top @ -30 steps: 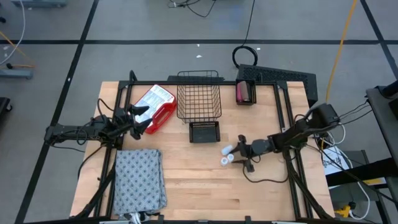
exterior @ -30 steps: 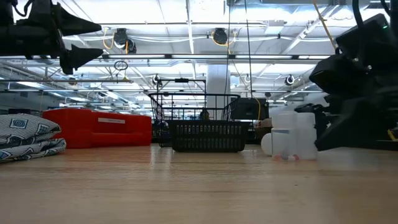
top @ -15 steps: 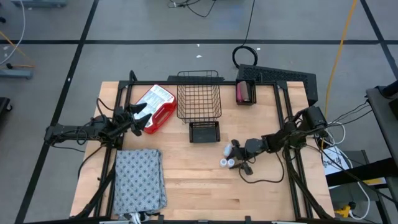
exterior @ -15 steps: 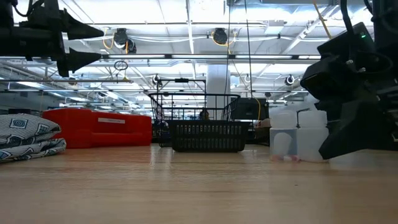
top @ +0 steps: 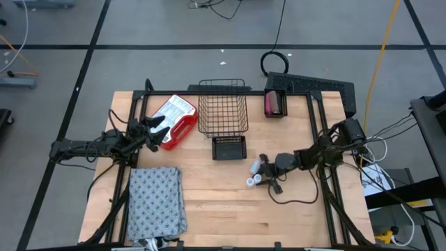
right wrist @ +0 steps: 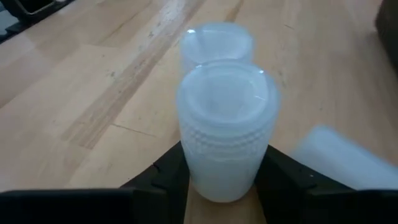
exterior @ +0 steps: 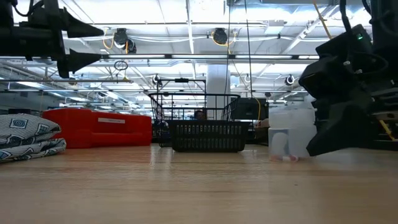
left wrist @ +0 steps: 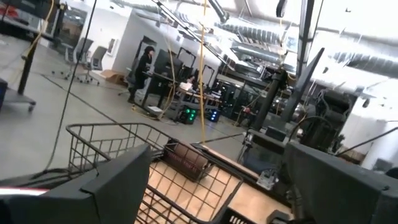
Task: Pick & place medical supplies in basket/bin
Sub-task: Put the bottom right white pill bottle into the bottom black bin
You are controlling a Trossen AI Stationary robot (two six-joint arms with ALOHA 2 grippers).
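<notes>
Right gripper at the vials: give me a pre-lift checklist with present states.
1. Right gripper fingers on both sides of one vial: ok.
2. Vial upright between the fingers: ok.
3. Grip firm enough to lift: cannot tell.
4. Neighbouring vials apart from the gripped one: cannot tell; they sit very close.
5. Basket has open room for the drop: ok.
6. Left gripper open, beside the red box, off the path to the basket: ok.
</notes>
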